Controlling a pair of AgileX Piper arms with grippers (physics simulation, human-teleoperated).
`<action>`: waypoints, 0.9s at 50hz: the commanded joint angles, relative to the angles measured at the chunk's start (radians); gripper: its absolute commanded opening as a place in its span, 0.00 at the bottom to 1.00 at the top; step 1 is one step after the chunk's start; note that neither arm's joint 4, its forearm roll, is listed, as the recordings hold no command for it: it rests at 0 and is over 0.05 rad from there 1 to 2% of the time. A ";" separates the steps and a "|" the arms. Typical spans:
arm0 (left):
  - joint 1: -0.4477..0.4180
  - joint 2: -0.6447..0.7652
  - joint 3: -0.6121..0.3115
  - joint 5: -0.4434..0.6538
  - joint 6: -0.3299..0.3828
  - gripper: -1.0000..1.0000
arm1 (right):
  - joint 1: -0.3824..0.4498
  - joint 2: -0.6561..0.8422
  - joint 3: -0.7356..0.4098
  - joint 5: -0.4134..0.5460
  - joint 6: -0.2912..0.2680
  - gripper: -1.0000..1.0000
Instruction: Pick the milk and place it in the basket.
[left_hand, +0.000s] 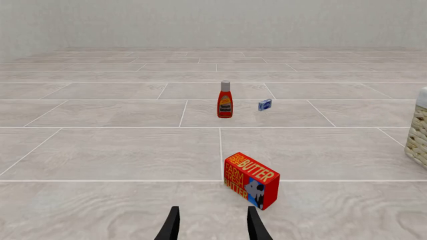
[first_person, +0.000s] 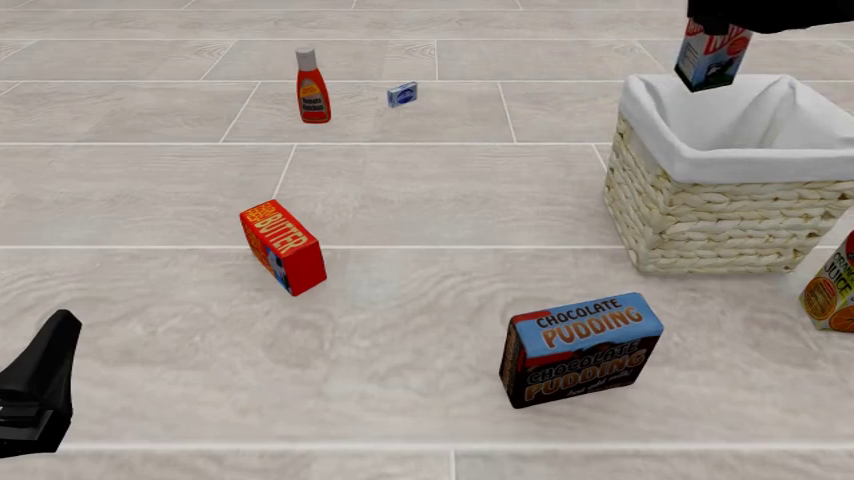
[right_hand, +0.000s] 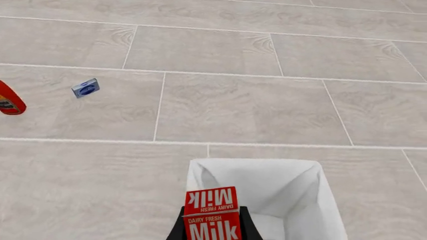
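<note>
the milk (first_person: 711, 56) hangs at about one o'clock in the front view, above the far rim of the basket (first_person: 721, 215), gripped by the right gripper (right_hand: 211, 226). its fingers (right_hand: 246, 222) are closed against the carton's two sides, as the right wrist view shows, with the white lining open just beyond the carton. the carton's long axis is close to upright, tipped slightly, its dark blue bottom facing down into the basket. so the coming move looks like a short drop and release; the carton seems to sit over the far edge more than the centre. the left gripper (left_hand: 211, 225) is well apart at eight o'clock, its fingers spread and holding nothing, the butter box (first_person: 283, 247) ahead of it.
</note>
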 joint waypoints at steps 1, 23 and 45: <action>0.000 0.000 0.000 0.000 0.000 1.00 | -0.076 0.037 -0.037 -0.016 0.005 0.00; 0.000 0.000 0.000 0.000 0.000 1.00 | -0.170 0.117 0.018 -0.091 -0.005 0.00; 0.000 0.000 0.000 0.000 0.000 1.00 | -0.164 0.217 0.012 -0.126 0.035 0.00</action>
